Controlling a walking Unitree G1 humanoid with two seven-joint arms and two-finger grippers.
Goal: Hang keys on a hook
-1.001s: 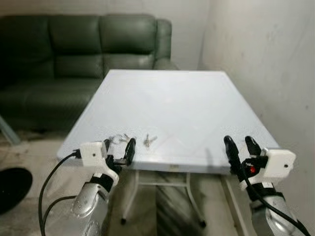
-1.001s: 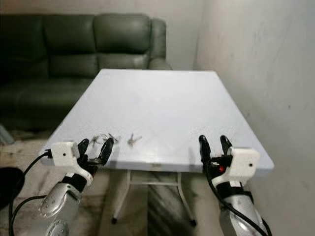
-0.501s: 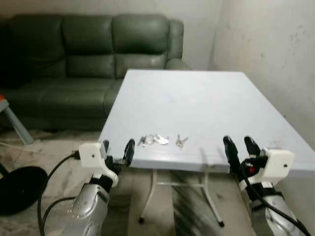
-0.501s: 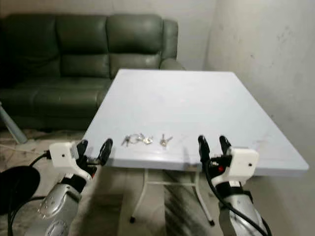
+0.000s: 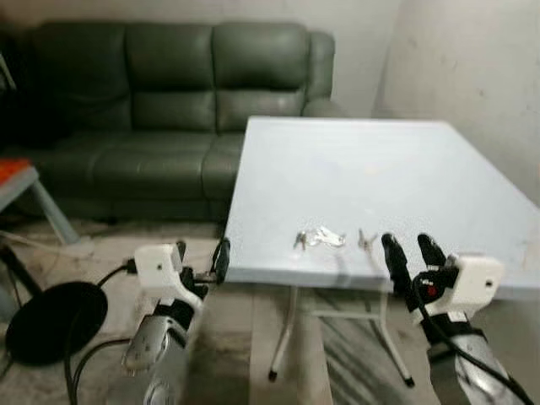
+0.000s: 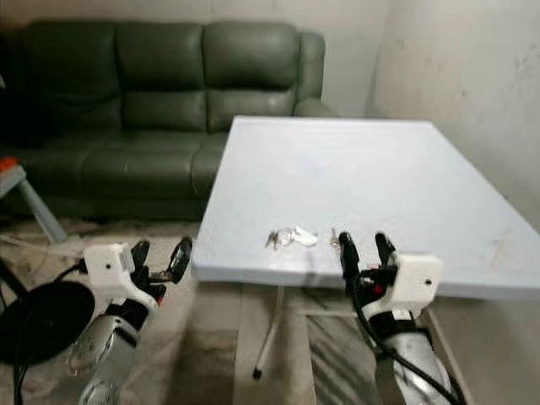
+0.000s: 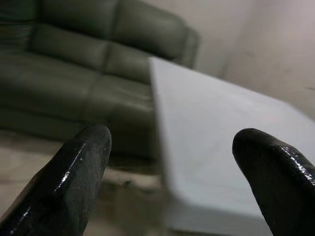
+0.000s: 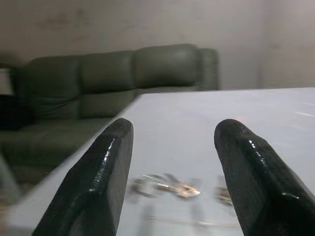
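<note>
R gripper (image 5: 410,249): jaws spread wide, nothing held; poised at table's near edge, keys (image 5: 319,237) at approx 10 o'clock from it, close.
L gripper (image 6: 160,256): jaws apart, empty; off the table's corner, idle.
Keys: main bunch flat on white table (image 5: 371,169) nr front edge; a smaller piece (image 6: 334,239) just beside it, approx 3 o'clock.
Step, by my read: reach for bunch w/ R. Do well: come in low, pinch ring, not a blade.
Containers: none seen. Hook: not seen.
Sofa (image 5: 177,84) at 12 o'clock.
</note>
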